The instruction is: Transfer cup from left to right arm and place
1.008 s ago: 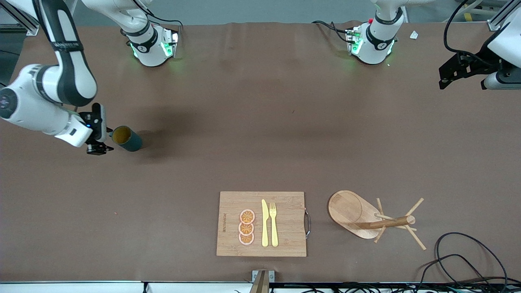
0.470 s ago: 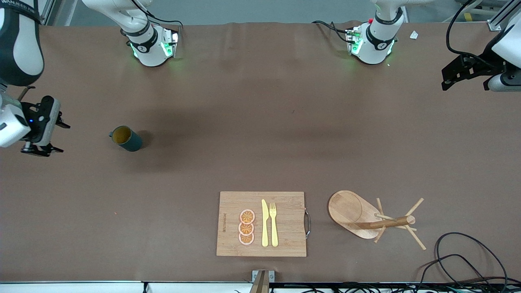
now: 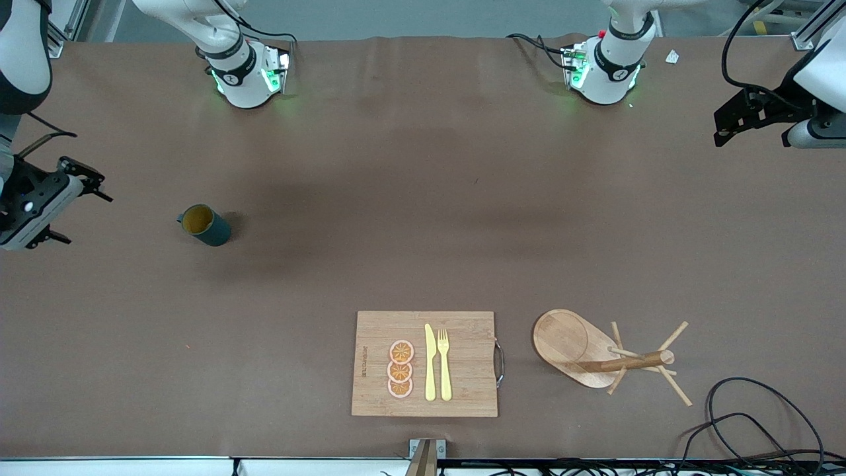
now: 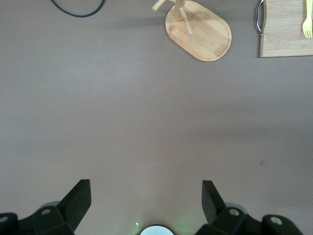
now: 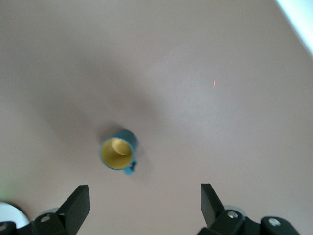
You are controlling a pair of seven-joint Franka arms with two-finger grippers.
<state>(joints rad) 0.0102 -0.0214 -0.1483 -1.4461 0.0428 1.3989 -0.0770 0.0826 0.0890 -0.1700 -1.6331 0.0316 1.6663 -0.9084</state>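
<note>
Teal cup (image 3: 205, 226) beside raised right end effector (image 3: 73, 201)

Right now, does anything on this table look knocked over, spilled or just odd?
Nothing is spilled or broken. The cup stands upright on the table near the right arm's end, apart from the open right gripper. The wooden mug stand only looks tipped because the camera is high; the left wrist view shows it upright.

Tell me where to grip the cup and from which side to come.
Grip the cup by its rim wall, coming straight down from above: it stands upright and alone on the table, its yellow mouth open upward. Its small handle points toward the right arm's end, so set the fingers clear of it. The open right gripper is the closer one.
</note>
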